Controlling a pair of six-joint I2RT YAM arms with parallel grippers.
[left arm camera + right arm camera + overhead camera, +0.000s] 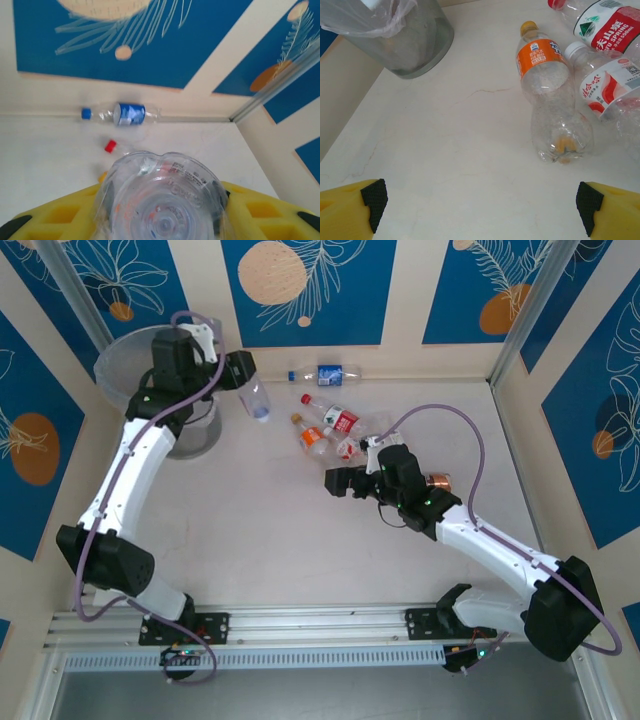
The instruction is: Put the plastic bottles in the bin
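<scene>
Yellow fingers [55,220] of the left tool [240,370] are closed to a narrow gap on a clear bottle [162,200]. They grip it across its body, with its ribbed base turned toward the wrist camera. From above, this held bottle hangs clear of the tabletop [260,540], its cap end angled down. It is just to the right of the bin [195,435], not over its mouth. The bin is a round grey one with a translucent bag folded over its rim. It stands at the far left corner, partly hidden behind the left arm.

Beyond the held bottle, a blue-labelled bottle [125,114] with a blue cap lies on its side against the back wall. Nearer than that sits a red cap [110,146].

The right tool [480,200] stands wide apart with nothing between its black pads [372,197], well above bare tabletop near the middle. Just ahead of it lies an orange-labelled bottle [547,95], its orange cap pointing away and its base toward the tool. Touching that bottle's right side is a white-capped bottle [610,82] with a red-and-white label. Past these lies a red-labelled bottle [605,22] with a red cap. All three form a loose cluster in the middle of the tabletop, well apart from the bin.
</scene>
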